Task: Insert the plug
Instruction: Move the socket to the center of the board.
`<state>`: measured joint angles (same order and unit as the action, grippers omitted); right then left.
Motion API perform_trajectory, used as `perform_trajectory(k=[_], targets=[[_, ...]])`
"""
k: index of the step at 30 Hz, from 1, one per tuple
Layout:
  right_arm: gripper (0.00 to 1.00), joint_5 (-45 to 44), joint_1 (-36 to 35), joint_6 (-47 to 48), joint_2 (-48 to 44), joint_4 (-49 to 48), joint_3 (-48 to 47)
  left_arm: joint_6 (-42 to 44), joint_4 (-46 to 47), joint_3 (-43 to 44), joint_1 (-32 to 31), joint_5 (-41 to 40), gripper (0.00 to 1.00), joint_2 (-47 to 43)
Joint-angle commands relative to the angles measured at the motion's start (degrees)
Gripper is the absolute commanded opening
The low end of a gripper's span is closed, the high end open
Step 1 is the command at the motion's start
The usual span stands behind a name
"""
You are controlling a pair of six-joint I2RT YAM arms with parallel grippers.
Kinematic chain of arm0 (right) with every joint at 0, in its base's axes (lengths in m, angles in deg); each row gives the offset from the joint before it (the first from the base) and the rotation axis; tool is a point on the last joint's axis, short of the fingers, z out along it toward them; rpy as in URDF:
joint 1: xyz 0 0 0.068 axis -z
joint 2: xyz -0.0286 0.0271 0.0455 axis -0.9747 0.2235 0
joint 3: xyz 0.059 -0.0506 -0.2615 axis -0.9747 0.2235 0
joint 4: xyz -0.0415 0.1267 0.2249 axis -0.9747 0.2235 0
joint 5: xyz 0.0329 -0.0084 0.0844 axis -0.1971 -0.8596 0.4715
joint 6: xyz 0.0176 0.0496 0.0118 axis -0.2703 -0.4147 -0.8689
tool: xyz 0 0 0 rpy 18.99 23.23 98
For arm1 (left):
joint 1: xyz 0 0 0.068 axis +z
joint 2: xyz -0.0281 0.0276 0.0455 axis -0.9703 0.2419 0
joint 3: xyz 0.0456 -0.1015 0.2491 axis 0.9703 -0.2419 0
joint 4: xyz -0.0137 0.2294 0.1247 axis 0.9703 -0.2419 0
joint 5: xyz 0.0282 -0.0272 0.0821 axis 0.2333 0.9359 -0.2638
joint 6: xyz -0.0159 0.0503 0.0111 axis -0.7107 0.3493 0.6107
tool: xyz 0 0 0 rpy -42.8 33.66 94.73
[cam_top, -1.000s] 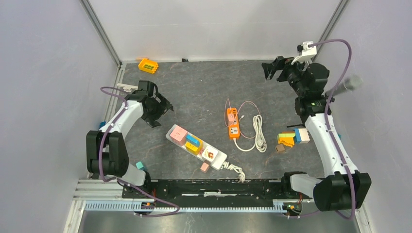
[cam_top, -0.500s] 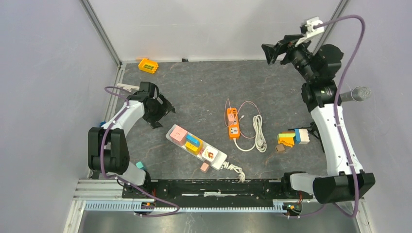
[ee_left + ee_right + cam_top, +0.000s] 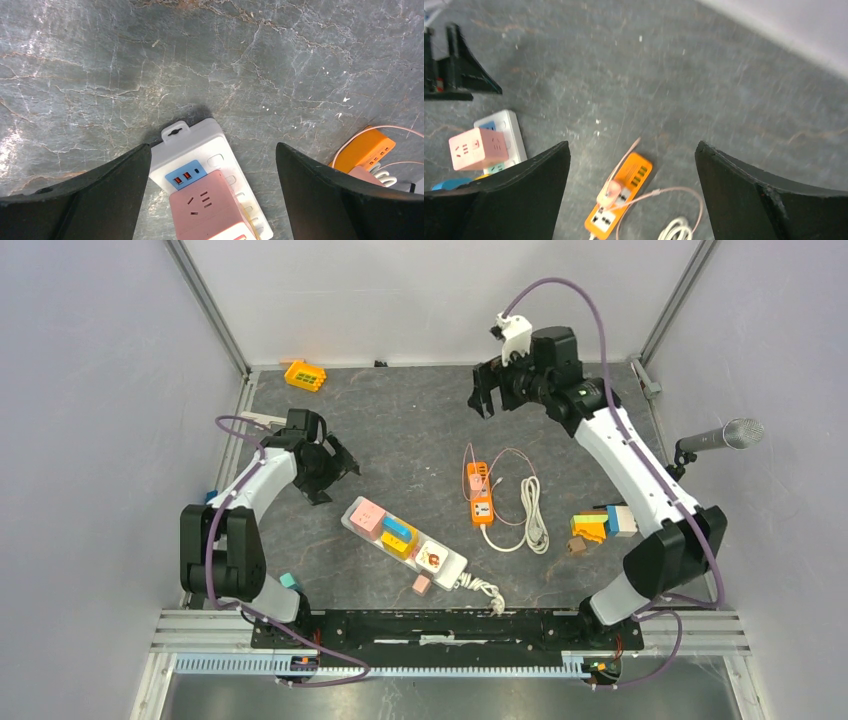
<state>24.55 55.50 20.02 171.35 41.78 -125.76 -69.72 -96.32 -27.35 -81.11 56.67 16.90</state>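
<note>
A: Where are we on the plug job?

B: Reach stage, nothing picked up. Left gripper (image 3: 332, 478) hangs with fingers spread, at 10 o'clock off the far end of the white power strip (image 3: 197, 142). Right gripper (image 3: 488, 398) is spread wide too and empty, raised at 12 o'clock from the orange strip (image 3: 481, 495).

A: And the plug?

B: Should be on the white cord (image 3: 535, 515), coiled on the table (image 3: 420, 420) just beside the orange strip at its 3 o'clock. Can't pick out the head itself. Neither gripper has it.

A: Next move?

B: My read: right arm drops toward 6 o'clock onto the coil, pinches the plug head, then carries it toward 8 o'clock to the white power strip. Left likely steadies that. It needs a free socket. Pink cube (image 3: 368, 516) and the blue and yellow adapters (image 3: 398, 532) fill much of it; can't tell what's free.

A: Clearance?

B: Bare stretch between right gripper and orange strip, good descent lane. Back wall (image 3: 440, 300) is near at 12. Block pile (image 3: 600, 524) sits at 3 o'clock of the coil, mic (image 3: 725, 435) beyond it. Pink wire (image 3: 505, 455) loops around the orange strip, a snag risk.
</note>
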Motion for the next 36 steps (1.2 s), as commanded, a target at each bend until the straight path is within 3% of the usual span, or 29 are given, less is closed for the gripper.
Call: perform_trajectory(k=[1, 13, 20, 26, 36], targets=[[0.98, -3.9, -1.6, -5.7, 3.0, 10.5, -0.6, 3.2, -0.9, 1.6, 0.2, -1.7, 1.0, -2.3], [0.98, -3.8, -2.8, -7.5, 5.2, 22.1, 9.7, 4.5, -3.3, 0.3, 0.3, 0.6, 1.0, -3.2], [0.98, -3.0, -2.7, -6.4, 4.0, 21.4, 16.9, 5.4, -6.2, 0.2, 0.3, 3.9, 1.0, -1.1], [0.98, -0.2, -2.8, -6.4, 6.2, 21.3, 16.3, 7.4, -8.6, 0.0, -0.1, 11.4, 1.0, 4.4], [0.98, 1.2, -2.7, -3.4, 10.3, 24.1, 10.3, 6.8, -10.5, 1.5, -6.3, 13.6, 1.0, 14.4]])
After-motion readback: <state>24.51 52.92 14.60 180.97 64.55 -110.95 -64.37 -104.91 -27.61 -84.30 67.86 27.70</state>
